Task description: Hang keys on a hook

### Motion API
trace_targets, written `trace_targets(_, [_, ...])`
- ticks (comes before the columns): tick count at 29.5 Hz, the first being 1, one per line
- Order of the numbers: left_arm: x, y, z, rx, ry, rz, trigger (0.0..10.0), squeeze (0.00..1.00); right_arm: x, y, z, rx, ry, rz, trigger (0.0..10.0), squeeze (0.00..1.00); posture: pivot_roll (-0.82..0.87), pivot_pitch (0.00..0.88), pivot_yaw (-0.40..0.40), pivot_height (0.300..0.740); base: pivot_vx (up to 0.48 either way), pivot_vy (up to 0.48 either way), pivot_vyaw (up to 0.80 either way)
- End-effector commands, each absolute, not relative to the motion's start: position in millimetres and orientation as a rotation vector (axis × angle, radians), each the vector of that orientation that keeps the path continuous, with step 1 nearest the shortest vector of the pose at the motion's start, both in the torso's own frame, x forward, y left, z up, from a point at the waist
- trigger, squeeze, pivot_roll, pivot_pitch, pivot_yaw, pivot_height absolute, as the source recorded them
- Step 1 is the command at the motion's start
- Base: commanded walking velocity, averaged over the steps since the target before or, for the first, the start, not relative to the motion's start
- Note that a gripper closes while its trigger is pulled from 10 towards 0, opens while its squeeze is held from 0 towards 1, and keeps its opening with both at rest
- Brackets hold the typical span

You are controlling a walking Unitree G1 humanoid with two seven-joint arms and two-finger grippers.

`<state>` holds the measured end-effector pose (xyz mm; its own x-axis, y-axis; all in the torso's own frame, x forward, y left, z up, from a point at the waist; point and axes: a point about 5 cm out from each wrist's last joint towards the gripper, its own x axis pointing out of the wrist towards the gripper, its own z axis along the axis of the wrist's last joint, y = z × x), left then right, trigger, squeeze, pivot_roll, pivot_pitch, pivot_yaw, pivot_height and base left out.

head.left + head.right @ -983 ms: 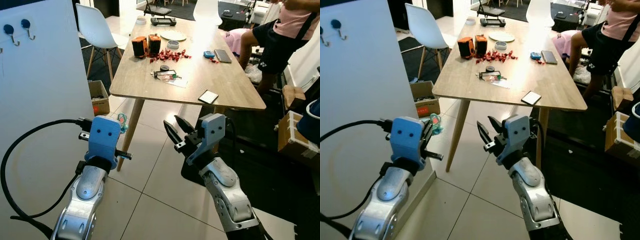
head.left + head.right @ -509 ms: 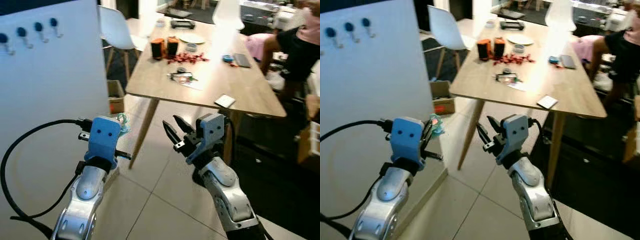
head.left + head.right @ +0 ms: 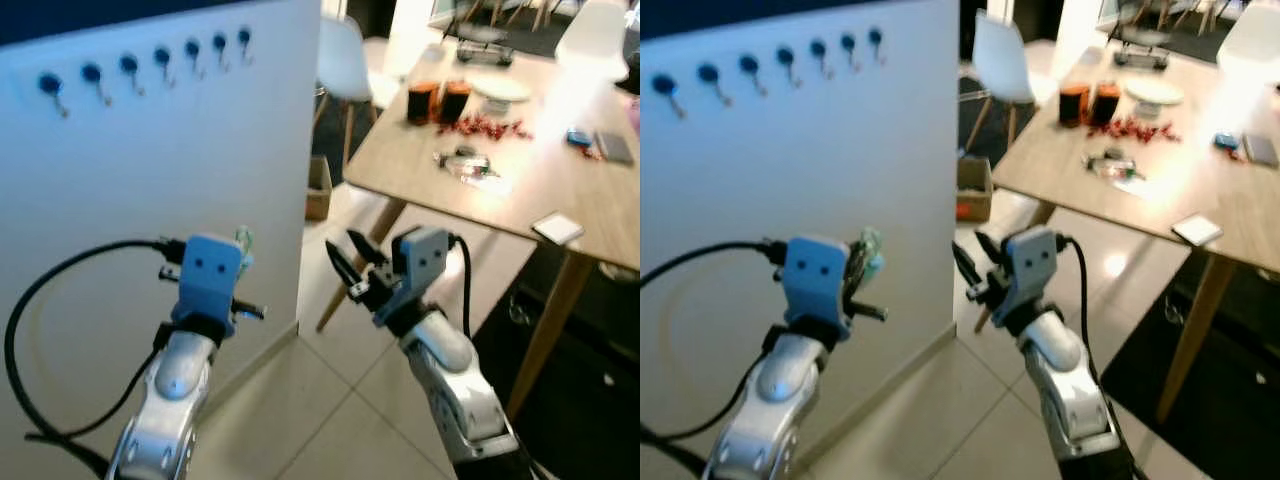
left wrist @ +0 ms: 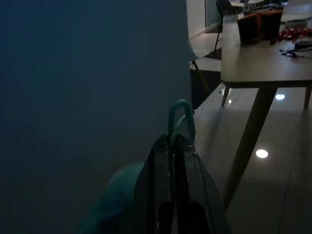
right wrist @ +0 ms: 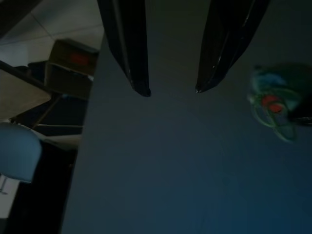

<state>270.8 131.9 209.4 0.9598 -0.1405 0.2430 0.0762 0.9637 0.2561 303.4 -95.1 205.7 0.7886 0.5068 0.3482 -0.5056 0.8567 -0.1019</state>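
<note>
Bare white panel (image 3: 150, 180) below the hooks (image 3: 130, 68) (table (image 3: 520, 190) well aside).

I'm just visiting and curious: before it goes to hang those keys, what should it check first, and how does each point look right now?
1. Keys held: ok, the left gripper is shut on the green key ring.
2. Hooks in sight: ok, a row of hooks runs along the top of the white board.
3. Keys level with a hook: not ok, the hooks sit well above the gripper.
4. Right gripper out of the way: ok, open and holding nothing.
5. Sharp view: not ok, the head views are blurred.
</note>
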Motion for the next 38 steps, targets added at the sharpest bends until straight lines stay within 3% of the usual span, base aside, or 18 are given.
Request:
trace_targets(1, [269, 132, 208, 0.255, -0.264, -0.108, 10.0, 0.00, 302, -93, 204, -0.006, -0.371, 0.554, 10.0, 0.00, 0.15, 0.138, -0.066, 0.740, 0.000, 0.000, 0.79])
trace_targets(22, [270, 130, 209, 0.270, -0.272, -0.123, 10.0, 0.00, 303, -93, 206, -0.005, -0.382, 0.549, 10.0, 0.00, 0.15, 0.125, -0.057, 0.740, 0.000, 0.000, 0.79])
trace_targets(38, [276, 115, 222, 0.233, -0.308, -0.190, 10.0, 0.00, 305, -96, 206, 0.023, -0.390, 0.512, 10.0, 0.00, 0.15, 0.134, -0.056, 0.740, 0.000, 0.000, 0.00])
